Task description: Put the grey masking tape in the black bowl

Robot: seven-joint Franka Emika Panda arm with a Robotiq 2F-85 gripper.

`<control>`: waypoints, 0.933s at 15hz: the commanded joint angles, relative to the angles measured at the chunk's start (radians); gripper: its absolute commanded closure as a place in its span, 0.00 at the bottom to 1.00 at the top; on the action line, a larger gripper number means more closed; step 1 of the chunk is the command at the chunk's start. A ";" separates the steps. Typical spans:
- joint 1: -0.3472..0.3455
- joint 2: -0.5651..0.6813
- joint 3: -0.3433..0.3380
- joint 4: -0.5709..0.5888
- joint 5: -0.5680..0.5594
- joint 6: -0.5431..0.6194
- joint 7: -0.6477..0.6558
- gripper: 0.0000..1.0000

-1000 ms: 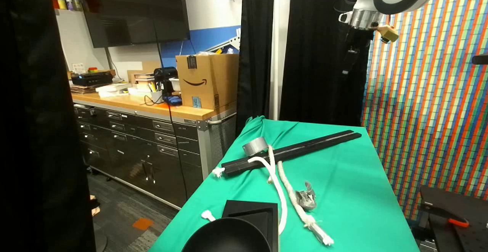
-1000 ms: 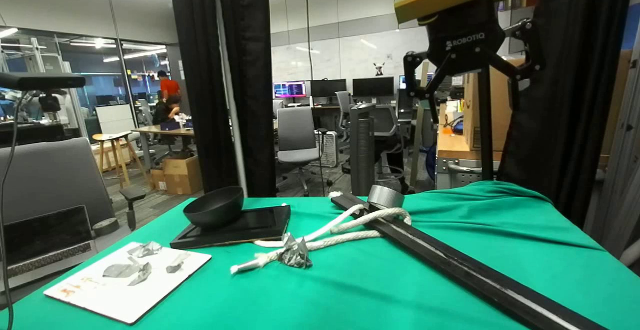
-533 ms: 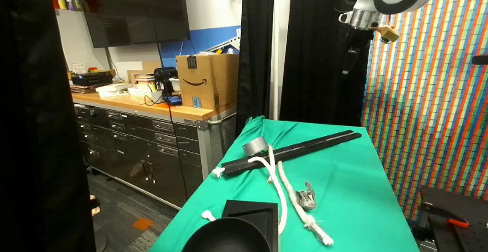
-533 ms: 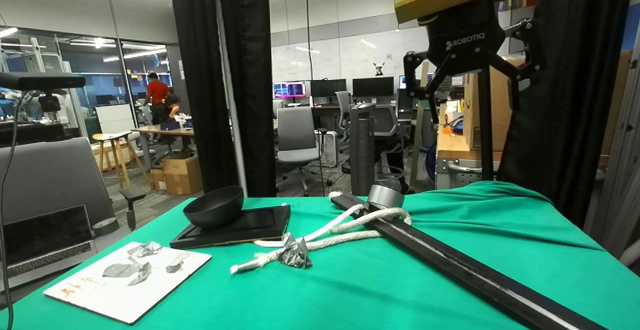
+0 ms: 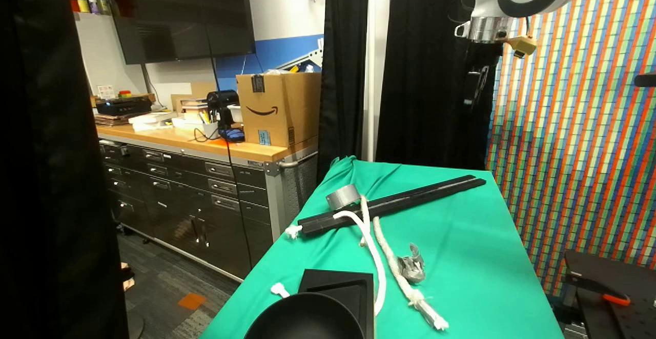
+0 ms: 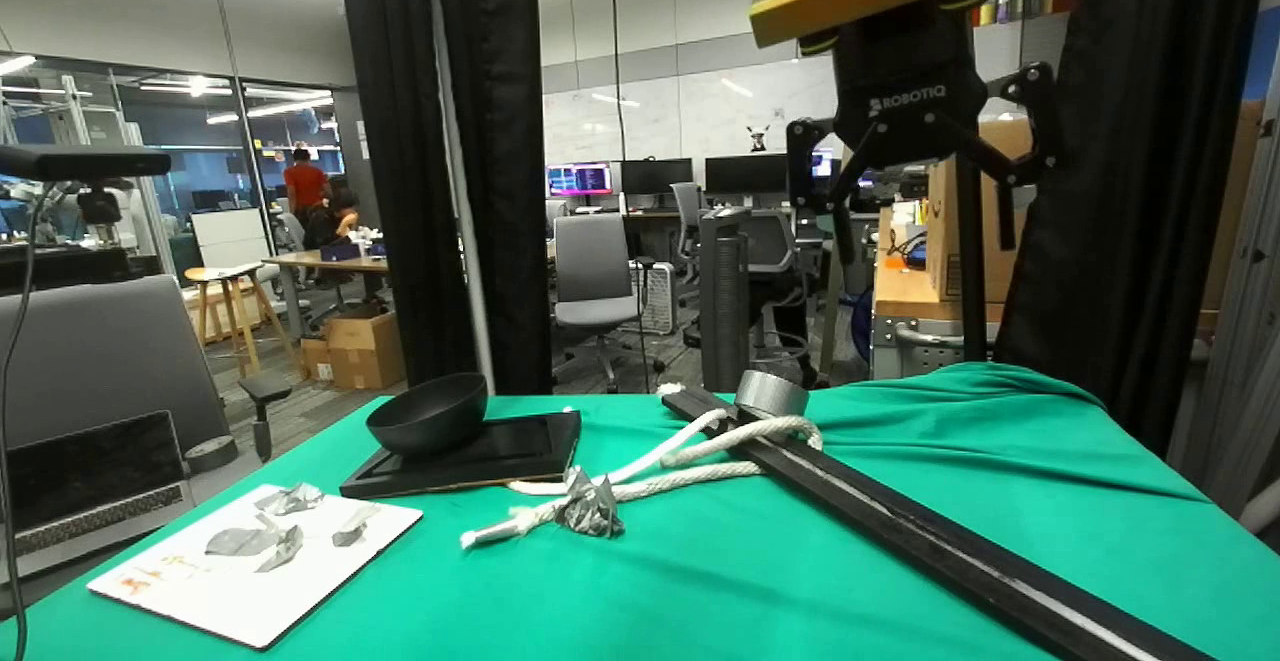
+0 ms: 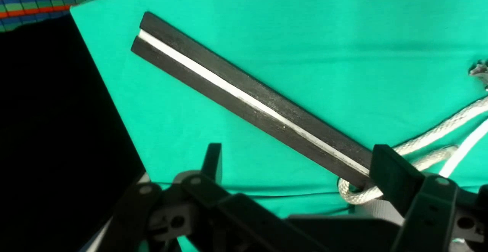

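Carton: in an exterior view, it is standing well beyond the stick, showing a printed smile-shaped arrow; its blue label is coming out too small to read.
Tape: it is sitting right beside the stick; whether the two are touching, I cannot tell.
Bowl: it is standing well apart from the stick.
Gripper: in an exterior view, it is hanging well above the stick, its body bearing "ROBOTIQ" in pale letters; its jaws are standing wide apart, released.
Tray: it is lying left of the stick, holding the bowl.
Board: it is lying farther left of the stick, carrying an orange scribble I cannot read.
Rope: in the wrist view, it is looping at the stick's end.
Fingers: one is overlapping the stick's end, where the tape is showing, partly hidden.
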 commanded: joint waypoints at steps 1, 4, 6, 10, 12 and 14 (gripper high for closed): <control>-0.002 0.048 0.063 0.140 -0.020 -0.175 0.150 0.00; 0.015 0.109 0.104 0.284 0.018 -0.315 0.263 0.00; 0.022 0.154 0.125 0.376 0.036 -0.398 0.348 0.00; 0.034 0.257 0.143 0.567 0.068 -0.564 0.543 0.00; 0.039 0.310 0.141 0.655 0.085 -0.608 0.622 0.00; 0.042 0.373 0.135 0.747 0.097 -0.644 0.687 0.00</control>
